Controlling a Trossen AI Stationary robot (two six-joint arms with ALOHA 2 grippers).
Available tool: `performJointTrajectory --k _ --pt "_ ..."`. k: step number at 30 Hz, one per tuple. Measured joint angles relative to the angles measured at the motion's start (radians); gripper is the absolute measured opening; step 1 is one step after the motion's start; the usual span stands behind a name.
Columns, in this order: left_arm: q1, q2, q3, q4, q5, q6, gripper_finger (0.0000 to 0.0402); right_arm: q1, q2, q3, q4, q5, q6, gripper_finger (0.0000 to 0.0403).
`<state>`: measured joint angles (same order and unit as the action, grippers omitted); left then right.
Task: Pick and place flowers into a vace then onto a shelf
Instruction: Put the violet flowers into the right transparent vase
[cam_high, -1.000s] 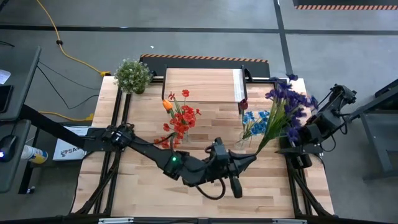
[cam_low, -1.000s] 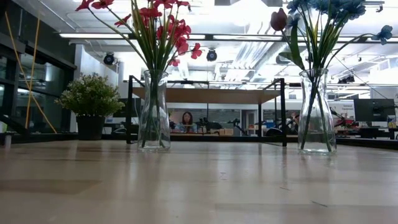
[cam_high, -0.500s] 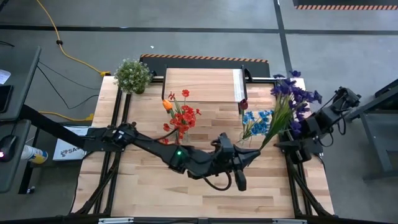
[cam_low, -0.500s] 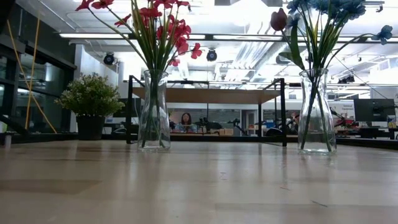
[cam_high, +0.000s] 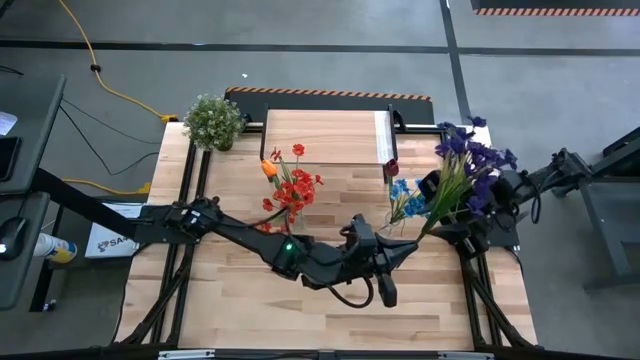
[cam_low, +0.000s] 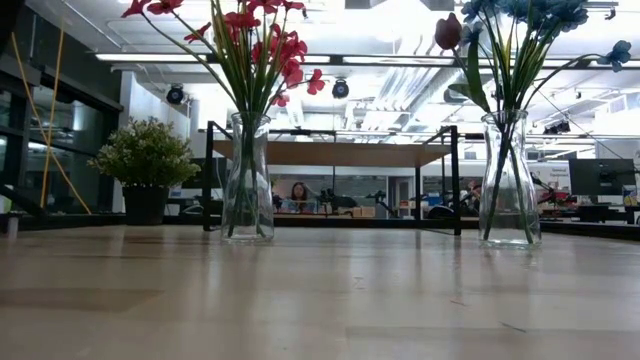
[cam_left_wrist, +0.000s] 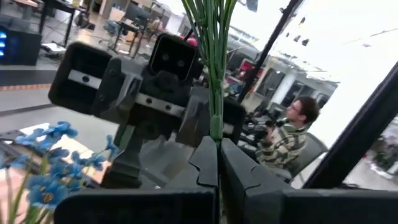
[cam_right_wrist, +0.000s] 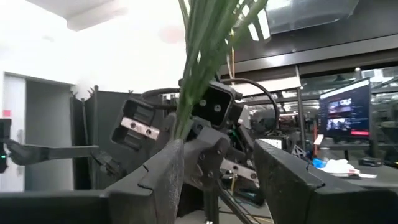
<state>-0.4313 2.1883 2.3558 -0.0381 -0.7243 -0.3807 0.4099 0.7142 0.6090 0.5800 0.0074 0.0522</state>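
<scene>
Right arm has swung back toward the tabletop edge since a second ago; left arm has barely moved. Left tool (cam_high: 412, 243) is pinched shut on the purple bunch's (cam_high: 470, 160) stems (cam_left_wrist: 214, 62). Right tool (cam_right_wrist: 214, 165) looks spread, stems against one finger (cam_right_wrist: 163, 174). Red flowers (cam_high: 292, 185) and blue flowers (cam_high: 410, 195) stand in vases (cam_low: 248, 180), near the shelf (cam_high: 325, 135).

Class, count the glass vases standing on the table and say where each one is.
2. One glass vase with red flowers stands left of centre in the low view; the other vase, holding blue flowers and a dark red bud, stands right. None seems hidden.
</scene>
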Motion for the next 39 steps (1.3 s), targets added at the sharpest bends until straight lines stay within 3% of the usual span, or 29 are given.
performJointTrajectory --k 11,21,31,39 --pt "0.000 0.002 0.000 -0.054 -0.030 -0.043 0.0031 -0.053 0.049 0.047 -0.002 -0.093 0.055 0.0184" --pt "-0.001 0.002 0.000 -0.073 -0.047 -0.050 0.0031 -0.052 0.139 0.195 -0.187 -0.123 -0.011 0.0184" --pt "-0.023 0.002 0.000 -0.093 -0.131 -0.036 0.0031 -0.101 0.065 0.225 -0.284 -0.116 -0.027 0.0164" --pt "-0.020 0.002 0.000 -0.093 -0.120 -0.039 0.0031 -0.109 0.051 0.225 -0.288 -0.123 -0.023 0.0130"
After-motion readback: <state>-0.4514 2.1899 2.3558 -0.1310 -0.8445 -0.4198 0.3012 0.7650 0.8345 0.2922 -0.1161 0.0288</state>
